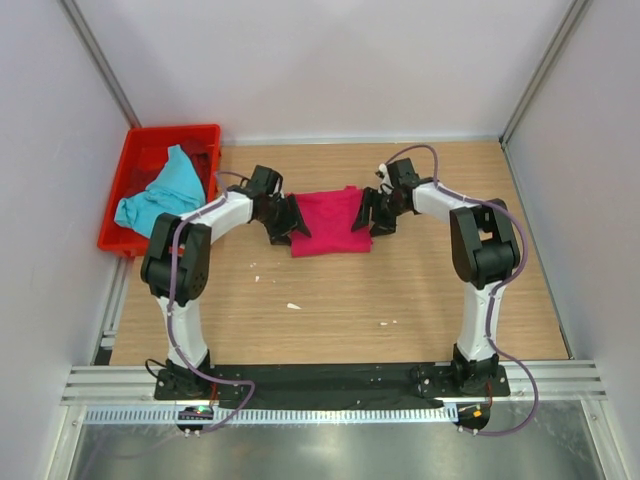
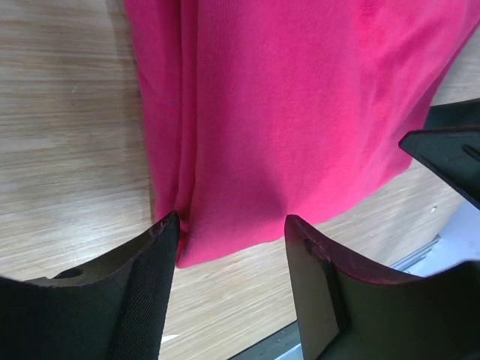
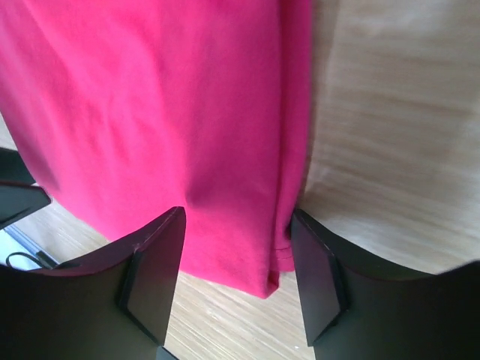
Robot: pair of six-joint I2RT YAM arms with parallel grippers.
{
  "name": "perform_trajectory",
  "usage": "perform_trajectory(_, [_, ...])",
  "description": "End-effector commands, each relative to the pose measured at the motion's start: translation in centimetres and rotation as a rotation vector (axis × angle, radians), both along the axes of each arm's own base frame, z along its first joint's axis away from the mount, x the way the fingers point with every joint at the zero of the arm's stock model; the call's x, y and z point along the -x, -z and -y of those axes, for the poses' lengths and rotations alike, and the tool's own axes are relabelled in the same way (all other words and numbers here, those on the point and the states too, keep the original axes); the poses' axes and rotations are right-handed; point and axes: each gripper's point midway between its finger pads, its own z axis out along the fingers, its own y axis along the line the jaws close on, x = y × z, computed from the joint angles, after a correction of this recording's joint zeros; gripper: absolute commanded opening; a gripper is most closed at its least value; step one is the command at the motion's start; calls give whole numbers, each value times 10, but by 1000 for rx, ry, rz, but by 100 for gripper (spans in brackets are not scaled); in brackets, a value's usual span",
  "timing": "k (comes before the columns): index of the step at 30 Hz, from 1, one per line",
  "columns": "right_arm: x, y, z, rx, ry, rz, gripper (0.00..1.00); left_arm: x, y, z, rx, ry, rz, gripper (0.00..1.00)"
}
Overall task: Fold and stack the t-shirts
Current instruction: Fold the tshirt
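Note:
The magenta-pink t-shirt [image 1: 328, 222] lies folded into a rectangle on the wooden table. My left gripper [image 1: 284, 222] is open at its left edge; in the left wrist view the shirt [image 2: 300, 112] lies flat just beyond the spread fingers, its corner between them. My right gripper [image 1: 372, 213] is open at the shirt's right edge; in the right wrist view the shirt's [image 3: 165, 112] corner lies between the spread fingers, not pinched. The turquoise-blue t-shirt [image 1: 160, 192] lies crumpled in the red crate [image 1: 205, 135] at the far left.
The red plastic crate stands on the table's far left corner, against the left wall. Small white specks [image 1: 293, 306] lie on the table nearer the arm bases. Walls enclose the table on three sides.

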Motion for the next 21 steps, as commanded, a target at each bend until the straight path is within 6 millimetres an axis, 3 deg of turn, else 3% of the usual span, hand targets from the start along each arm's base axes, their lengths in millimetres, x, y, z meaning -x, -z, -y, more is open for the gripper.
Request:
perform_trajectory(1, [12,-11,-13,-19,-3,37,61,15,2,13,13,44,8,59])
perform_trajectory(6, [38,-9,-5,-22,47,6,40,43,11,19,1,64,-27,54])
perform_trajectory(7, [40,-18,-4,-31,51,30,34,55,18,20,-9,77,-47,53])
perform_trajectory(8, [43,-19,-3,-28,57,29,30,60,12,21,-6,81,-32,53])
perform_trajectory(10, [60,-16,-1,-39,59,-13,25,81,18,23,-15,88,-52,51])
perform_trajectory(11, [66,-24,-3,-53,57,-4,25,88,11,25,-5,94,-39,50])
perform_trajectory(13, [93,-20,1,-36,57,-57,25,116,15,23,-17,97,-73,50])
perform_trajectory(14, [101,-33,3,-43,55,-33,26,125,14,21,-15,95,-77,50])
perform_trajectory(15, [120,-28,7,-33,59,-65,29,131,-2,20,11,82,-50,53])
perform_trajectory(16, [130,-29,12,-25,72,-83,39,146,3,12,2,75,-74,55])
perform_trajectory(17, [136,-31,18,-4,85,-80,45,150,-5,9,9,71,-56,59])
perform_trajectory(18, [140,-41,22,-2,89,-50,63,156,-17,2,0,70,-38,63])
perform_trajectory(21, [132,-52,31,38,93,11,83,146,-39,-15,-55,83,40,69])
